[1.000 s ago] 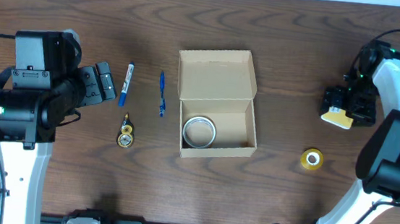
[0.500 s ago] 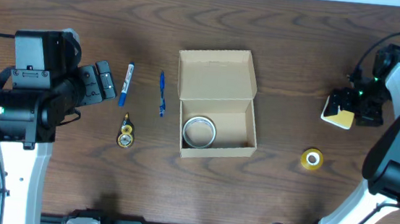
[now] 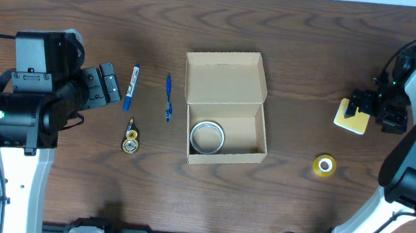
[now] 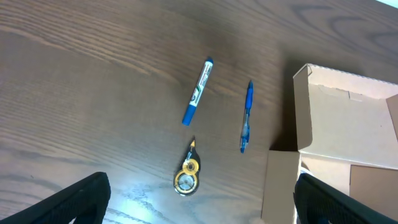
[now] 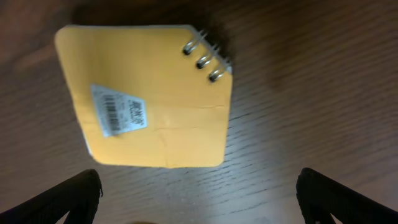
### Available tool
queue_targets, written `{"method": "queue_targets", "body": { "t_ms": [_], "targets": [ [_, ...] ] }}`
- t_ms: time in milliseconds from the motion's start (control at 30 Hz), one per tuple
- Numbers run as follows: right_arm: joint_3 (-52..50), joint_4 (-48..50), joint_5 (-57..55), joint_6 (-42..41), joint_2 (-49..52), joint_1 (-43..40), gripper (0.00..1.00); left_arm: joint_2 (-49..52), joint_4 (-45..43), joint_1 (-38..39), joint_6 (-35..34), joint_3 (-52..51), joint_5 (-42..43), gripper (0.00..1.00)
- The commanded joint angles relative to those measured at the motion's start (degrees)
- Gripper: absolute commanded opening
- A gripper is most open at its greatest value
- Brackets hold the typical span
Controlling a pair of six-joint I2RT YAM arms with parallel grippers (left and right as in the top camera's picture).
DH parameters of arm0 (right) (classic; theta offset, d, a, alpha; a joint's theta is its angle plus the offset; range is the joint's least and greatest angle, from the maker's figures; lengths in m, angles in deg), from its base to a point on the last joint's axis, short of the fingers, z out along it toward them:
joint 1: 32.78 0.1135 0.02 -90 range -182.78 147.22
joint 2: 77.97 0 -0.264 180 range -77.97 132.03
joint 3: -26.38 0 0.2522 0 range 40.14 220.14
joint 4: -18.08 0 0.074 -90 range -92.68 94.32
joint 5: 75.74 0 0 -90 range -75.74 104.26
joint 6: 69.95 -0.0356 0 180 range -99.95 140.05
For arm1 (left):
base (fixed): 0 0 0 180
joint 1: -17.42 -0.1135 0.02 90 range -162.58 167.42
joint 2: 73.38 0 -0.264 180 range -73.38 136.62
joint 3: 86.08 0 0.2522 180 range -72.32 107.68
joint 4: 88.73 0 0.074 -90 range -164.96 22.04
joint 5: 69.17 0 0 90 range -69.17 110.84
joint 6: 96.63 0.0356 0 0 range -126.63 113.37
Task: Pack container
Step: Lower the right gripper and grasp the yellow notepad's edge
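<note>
Hovering your right gripper (image 5: pixel 199 199) over the yellow spiral notepad (image 5: pixel 149 93), jaws wide, you are at the pick-up step. The container (image 3: pixel 245 137) sits open at table centre, well apart. Next: lower, straddle the pad's edges, close. Your left gripper (image 4: pixel 199 199) is wide too.

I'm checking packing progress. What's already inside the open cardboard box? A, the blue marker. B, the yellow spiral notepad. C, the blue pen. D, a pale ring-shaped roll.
D: from overhead, a pale ring-shaped roll lies in the cardboard box, while the yellow spiral notepad, blue pen and blue marker lie on the table outside it.
</note>
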Motion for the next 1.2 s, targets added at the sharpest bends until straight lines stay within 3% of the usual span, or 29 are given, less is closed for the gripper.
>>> {"method": "queue_targets", "body": {
  "t_ms": [0, 400, 1167],
  "targets": [
    [-1.3, 1.1, -1.1, -2.7, -1.1, 0.1, 0.99, 0.2, 0.2, -0.3, 1.3, 0.8, 0.2, 0.95],
    [-5.6, 7.3, 3.1, 1.3, -1.1, 5.6, 0.99, 0.2, 0.4, -0.3, 1.3, 0.8, 0.2, 0.95],
    [-5.7, 6.4, 1.8, 3.0, -1.1, 4.0, 0.99, 0.2, 0.6, -0.3, 1.3, 0.8, 0.2, 0.95]
  ]
}}
